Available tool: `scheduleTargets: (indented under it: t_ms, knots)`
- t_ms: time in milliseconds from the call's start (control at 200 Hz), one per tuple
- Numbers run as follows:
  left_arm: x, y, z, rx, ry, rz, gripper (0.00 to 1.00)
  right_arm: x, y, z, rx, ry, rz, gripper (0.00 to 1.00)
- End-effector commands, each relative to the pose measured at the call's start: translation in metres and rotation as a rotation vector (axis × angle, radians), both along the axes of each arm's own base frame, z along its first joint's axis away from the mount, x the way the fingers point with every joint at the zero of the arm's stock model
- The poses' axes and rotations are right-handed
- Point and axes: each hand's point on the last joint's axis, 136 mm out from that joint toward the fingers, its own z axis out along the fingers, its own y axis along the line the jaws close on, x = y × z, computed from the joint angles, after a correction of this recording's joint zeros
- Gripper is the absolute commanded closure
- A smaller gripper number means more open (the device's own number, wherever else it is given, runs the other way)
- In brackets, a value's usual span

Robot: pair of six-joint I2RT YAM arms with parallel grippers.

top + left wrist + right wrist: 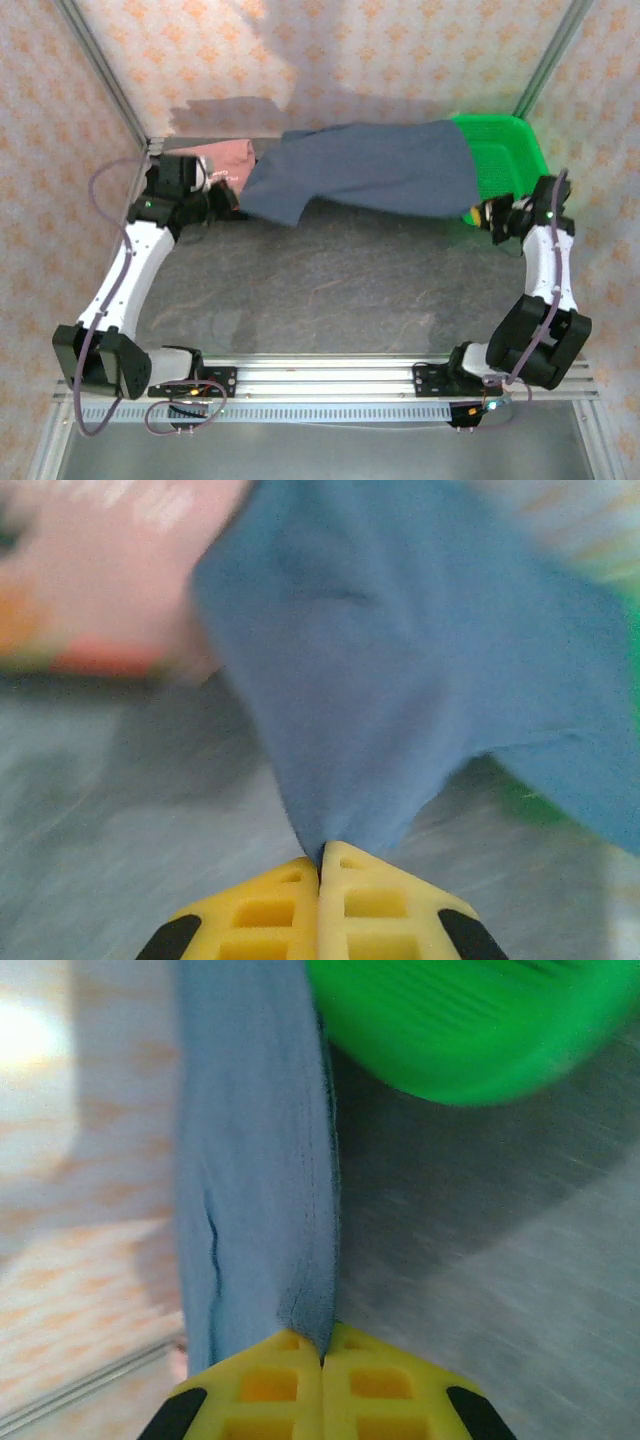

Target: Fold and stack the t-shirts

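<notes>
The slate-blue t-shirt hangs stretched across the back of the table, held up between both arms. My left gripper is shut on its left end, and the yellow fingertips pinch a bunched point of blue cloth. On the right, my right gripper is shut on the other end, where the cloth runs straight up from the shut jaws. A salmon-pink t-shirt lies behind the left gripper, partly under the blue one; it appears again with a printed patch.
A green plastic mesh basket stands at the back right, partly covered by the blue shirt, and is close above the right gripper. The grey table top stretches in front. Metal frame posts and patterned walls ring the space.
</notes>
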Motion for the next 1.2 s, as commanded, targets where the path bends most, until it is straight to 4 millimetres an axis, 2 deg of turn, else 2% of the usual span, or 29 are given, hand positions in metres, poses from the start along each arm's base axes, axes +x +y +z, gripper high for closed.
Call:
scheduleTargets:
  t_ms: [0, 70, 180, 270, 465, 600, 741, 906, 951, 966, 1011, 1066, 1116, 1196]
  knots:
    - [-0.053, 0.045, -0.053, 0.196, 0.153, 0.101, 1.0, -0.043, -0.007, -0.031, -0.14, 0.132, 0.004, 1.0]
    - [-0.084, 0.065, -0.088, 0.256, 0.258, 0.166, 1.0, -0.065, -0.009, -0.051, -0.171, 0.222, -0.017, 1.0]
    - [-0.116, 0.08, -0.123, 0.306, 0.357, 0.218, 1.0, -0.091, -0.018, -0.072, -0.236, 0.347, -0.05, 1.0]
    - [-0.113, 0.079, -0.133, 0.293, 0.383, 0.232, 1.0, -0.106, -0.023, -0.08, -0.267, 0.421, -0.065, 1.0]
    - [-0.136, 0.092, -0.17, 0.356, 0.655, 0.281, 1.0, -0.127, -0.022, -0.1, -0.278, 0.534, -0.04, 1.0]
    - [-0.149, 0.095, -0.183, 0.353, 0.708, 0.347, 1.0, -0.145, -0.016, -0.114, -0.261, 0.595, -0.039, 1.0]
    - [-0.155, 0.098, -0.184, 0.349, 0.704, 0.391, 1.0, -0.16, -0.01, -0.122, -0.248, 0.627, -0.062, 1.0]
    - [-0.169, 0.107, -0.188, 0.358, 0.757, 0.435, 1.0, -0.183, -0.005, -0.123, -0.26, 0.661, -0.074, 1.0]
    - [-0.17, 0.108, -0.187, 0.361, 0.758, 0.447, 1.0, -0.188, -0.004, -0.123, -0.263, 0.668, -0.081, 0.92]
    - [-0.17, 0.109, -0.186, 0.36, 0.756, 0.452, 0.96, -0.189, -0.004, -0.123, -0.267, 0.67, -0.085, 0.88]
    - [-0.168, 0.11, -0.183, 0.362, 0.748, 0.465, 0.75, -0.193, -0.004, -0.121, -0.273, 0.676, -0.093, 0.74]
    - [-0.166, 0.114, -0.175, 0.372, 0.726, 0.482, 0.46, -0.197, -0.005, -0.116, -0.284, 0.687, -0.103, 0.63]
    - [-0.162, 0.117, -0.162, 0.382, 0.695, 0.499, 0.34, -0.199, -0.007, -0.107, -0.295, 0.688, -0.118, 0.56]
    - [-0.15, 0.121, -0.131, 0.378, 0.601, 0.531, 0.2, -0.192, -0.009, -0.087, -0.307, 0.631, -0.137, 0.44]
